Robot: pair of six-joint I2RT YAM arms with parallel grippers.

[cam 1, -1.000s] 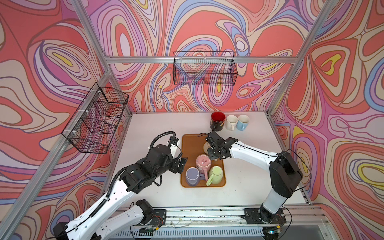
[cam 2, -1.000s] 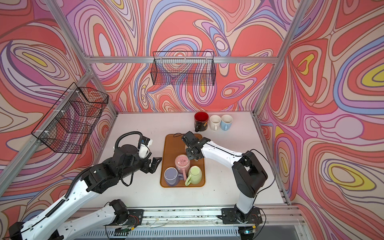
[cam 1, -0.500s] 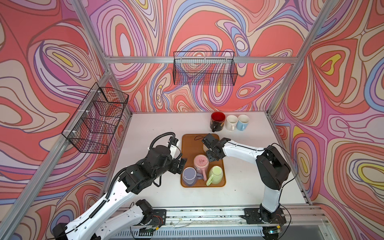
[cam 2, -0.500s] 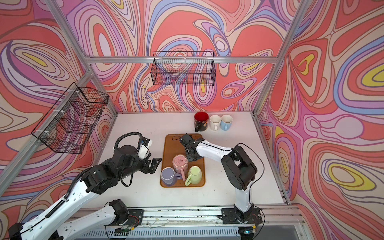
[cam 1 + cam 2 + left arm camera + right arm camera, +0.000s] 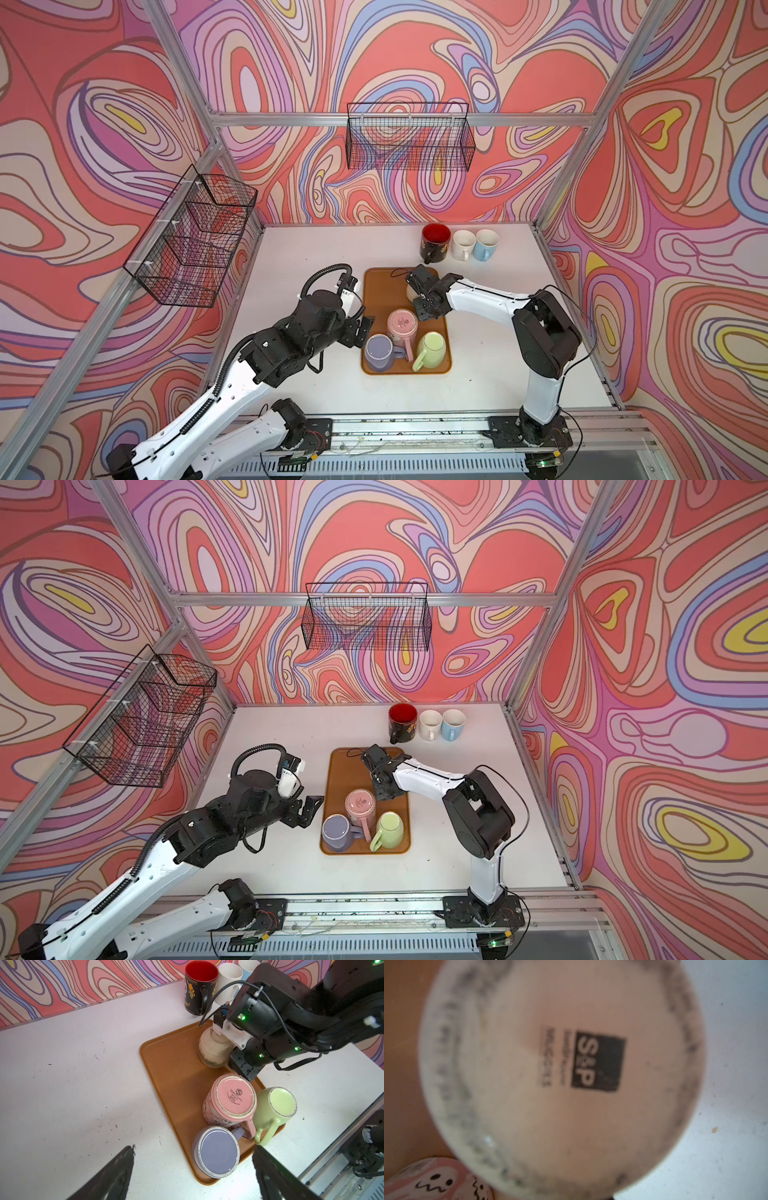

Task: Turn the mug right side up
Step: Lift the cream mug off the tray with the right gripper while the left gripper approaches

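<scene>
Dial centred on the brown rectangular plastic tray point(image 5: 376, 291), 12 toward the back wall.
- 9–11 o'clock: tray floor bare, open from above.
- 1 o'clock: inverted cream speckled ceramic mug point(image 5: 214, 1051), with the white right arm point(image 5: 482, 297) over it.
- 5–7 o'clock: inverted pink point(image 5: 402, 325), lilac point(image 5: 378, 352) and pale green point(image 5: 432, 351) ceramic mugs packed close, no passable gap.
- White tabletop point(image 5: 291, 257) at 10–11 o'clock: open.

Cream mug point(image 5: 214, 1051) — speckled glazed ceramic, pink mug point(image 5: 234, 1097) glossy, tray point(image 5: 172, 1068) smooth matt plastic, table point(image 5: 83, 1084) — scuffed, matt.
</scene>
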